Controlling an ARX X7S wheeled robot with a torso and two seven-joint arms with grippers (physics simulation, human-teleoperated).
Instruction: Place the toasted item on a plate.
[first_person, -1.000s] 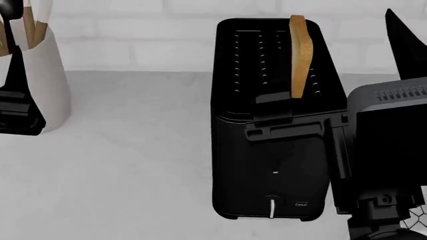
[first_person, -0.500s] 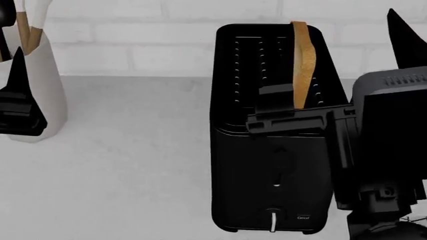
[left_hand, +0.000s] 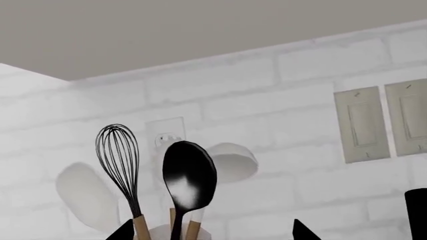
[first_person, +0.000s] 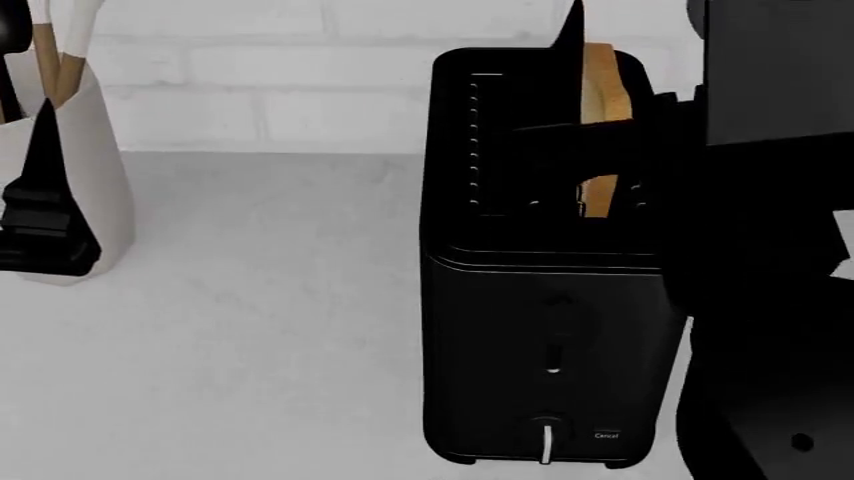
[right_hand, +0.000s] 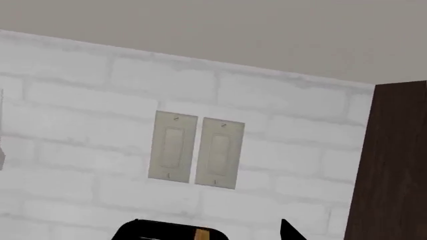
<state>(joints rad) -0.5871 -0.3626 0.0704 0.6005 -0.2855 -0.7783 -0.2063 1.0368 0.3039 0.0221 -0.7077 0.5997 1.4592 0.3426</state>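
1. Head view: your right pincer (first_person: 587, 120) has moved up over the toaster (first_person: 547, 300), upper right of frame, and now straddles the toasted item (first_person: 603, 95) in its slot.
2. Jaws look wide, no grip yet; closing looks like the next step.
3. Left pincer (first_person: 47, 215) idles at the crock (first_person: 100, 190), grip state unclear. No plate visible.

A black toaster (first_person: 541, 330) stands on a pale grey counter (first_person: 267, 330), its lever and a small "Cancel" label on the near face. At the far left sits a cream crock (first_person: 94, 190) holding wooden-handled utensils: a black whisk (left_hand: 119, 159), a black spoon (left_hand: 189, 174) and white spatulas (left_hand: 87, 195). Behind runs a white brick wall (right_hand: 80, 100) with two beige switch plates (right_hand: 195, 149). A dark brown cabinet side (right_hand: 393, 165) stands to the right.
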